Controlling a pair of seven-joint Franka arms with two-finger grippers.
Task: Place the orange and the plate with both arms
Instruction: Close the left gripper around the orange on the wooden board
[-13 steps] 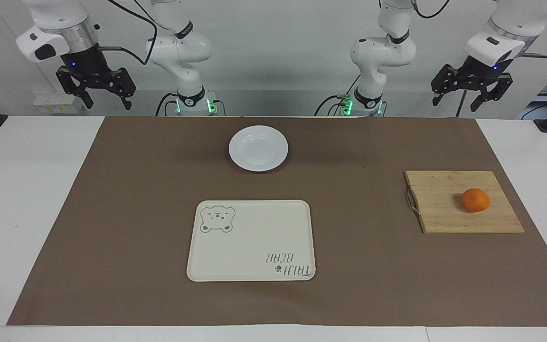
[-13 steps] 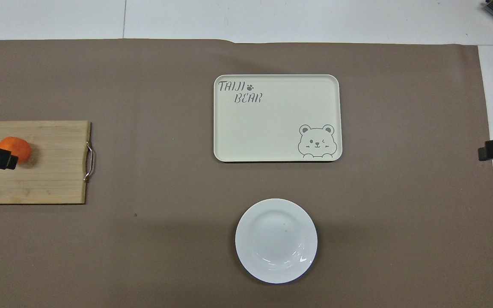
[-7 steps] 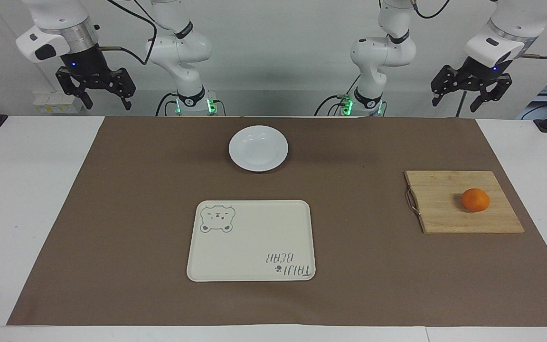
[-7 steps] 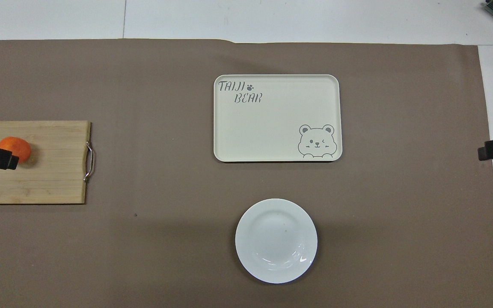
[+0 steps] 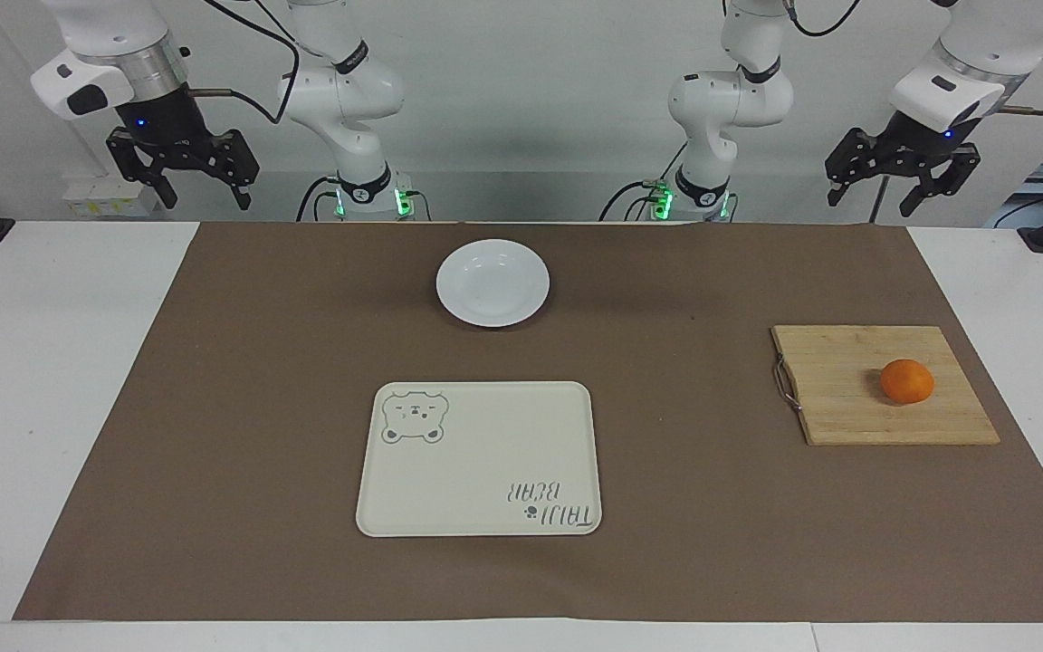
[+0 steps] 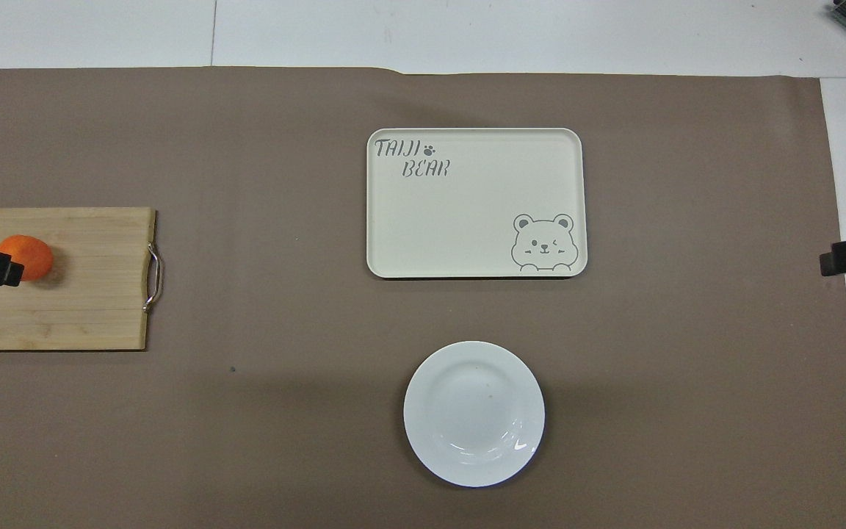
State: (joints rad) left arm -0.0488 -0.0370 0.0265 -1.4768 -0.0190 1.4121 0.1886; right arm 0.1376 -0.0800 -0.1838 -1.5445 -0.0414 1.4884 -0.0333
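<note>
Orange and plate both sit untouched, so by the look of it the task has barely begun. At the upper right of the facing view the left gripper (image 5: 903, 188) hangs high in the air with its fingers spread wide and nothing between them; at the upper left the right gripper (image 5: 182, 177) hangs just as high, likewise spread and empty. Below the left gripper, at the right of that view, the small round bright-orange fruit (image 5: 906, 380) rests on a rectangular bamboo cutting board (image 5: 834, 385) with a metal handle. The round glossy white plate (image 5: 492, 282) lies bare at upper centre, on the brown paper mat (image 5: 259, 362). A rectangular cream tray (image 5: 476, 457) with a bear drawing lies empty at centre, presumably the destination. Every step is left: both grasps, both carries, both placements.
</note>
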